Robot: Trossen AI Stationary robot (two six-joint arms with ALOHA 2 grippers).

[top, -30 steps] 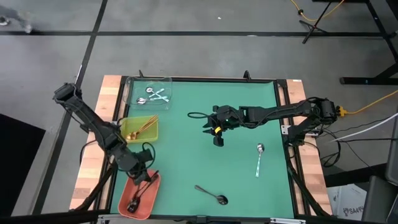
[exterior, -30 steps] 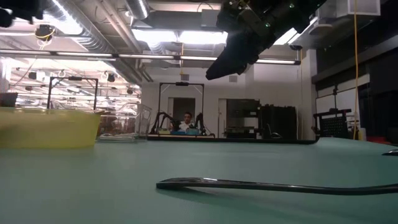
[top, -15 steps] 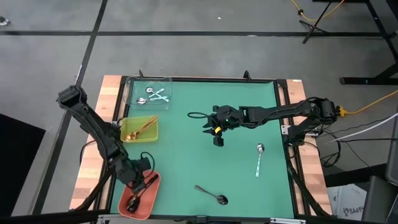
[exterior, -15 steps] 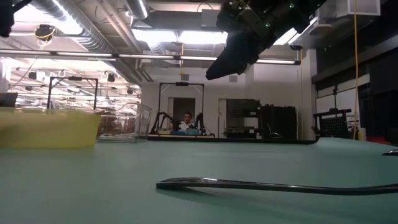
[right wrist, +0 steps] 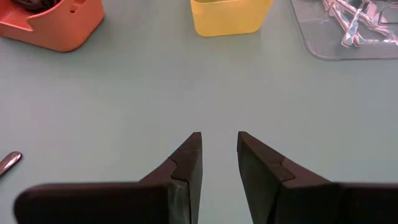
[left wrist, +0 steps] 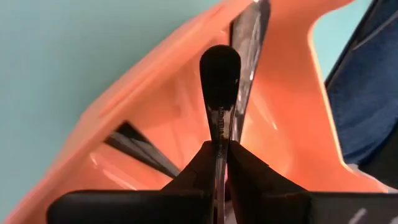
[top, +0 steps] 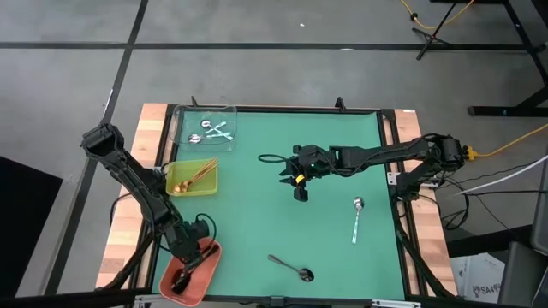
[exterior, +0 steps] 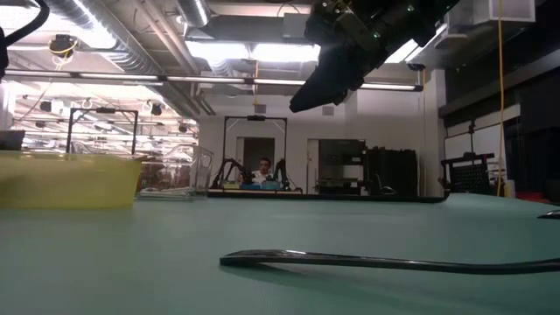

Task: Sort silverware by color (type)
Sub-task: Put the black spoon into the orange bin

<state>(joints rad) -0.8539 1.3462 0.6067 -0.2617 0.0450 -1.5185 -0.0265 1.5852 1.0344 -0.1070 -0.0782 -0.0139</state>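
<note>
My left gripper (top: pixel 190 257) reaches down into the salmon-orange tray (top: pixel 199 287) at the near left, shut on a dark spoon (left wrist: pixel 219 93). Other dark spoons (left wrist: pixel 252 37) lie in that tray. My right gripper (top: pixel 300 190) hangs open above the middle of the green mat, with nothing between its fingers (right wrist: pixel 189 162). A silver spoon (top: pixel 356 218) lies flat on the mat at the right. A dark spoon (top: pixel 291 268) lies near the front edge. My left gripper pinches the dark spoon's handle (left wrist: pixel 219 144) between its two fingers, coming slanting down from above. The handle runs on along the fingers, and its rounded free end (left wrist: pixel 219 62) sticks out ahead of them over the tray's inside. The spoon's bowl is hidden behind the fingers.
A yellow-green tray (top: pixel 193 175) with copper spoons and a clear tray (top: pixel 210 130) with silver spoons stand along the left side, beyond the orange one. Bare mat lies between the trays and my right gripper. In the low view the dark spoon (exterior: pixel 385 260) lies across the foreground.
My left gripper has sunk and moved toward the table's near edge, tipping steeper, carrying the dark spoon down into the orange tray. It has stayed shut on the spoon.
</note>
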